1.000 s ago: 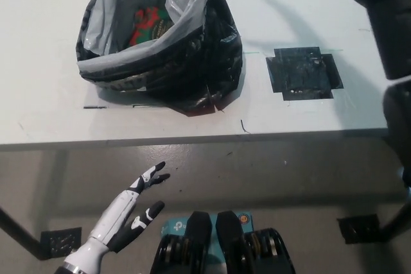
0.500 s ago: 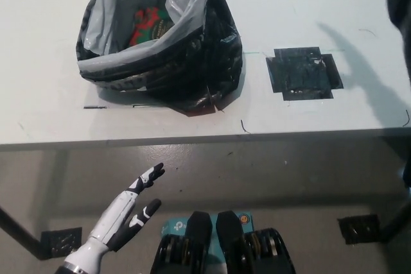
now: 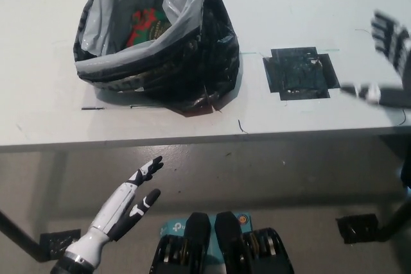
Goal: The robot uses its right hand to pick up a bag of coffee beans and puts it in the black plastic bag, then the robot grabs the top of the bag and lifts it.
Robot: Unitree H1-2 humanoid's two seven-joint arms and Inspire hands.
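The black plastic bag (image 3: 173,62) stands on the white table (image 3: 302,4) at the upper left, its grey-lined mouth wide. Inside it lies the red and green bag of coffee beans (image 3: 146,25), partly hidden by the rim. My black right hand (image 3: 388,62) hovers over the table's right edge, blurred, fingers spread and empty, well to the right of the bag. My white left hand (image 3: 125,206) rests low at the lower left, below the table edge, open with fingers apart.
A black taped square (image 3: 299,72) marks the table to the right of the bag. The table's front edge (image 3: 192,138) runs across the middle, with grey floor below. A dark table leg (image 3: 16,235) shows at the lower left.
My right hand has dropped from the upper right corner to the table's right edge, now spread. The left hand stays in place. The whole picture has shifted slightly.
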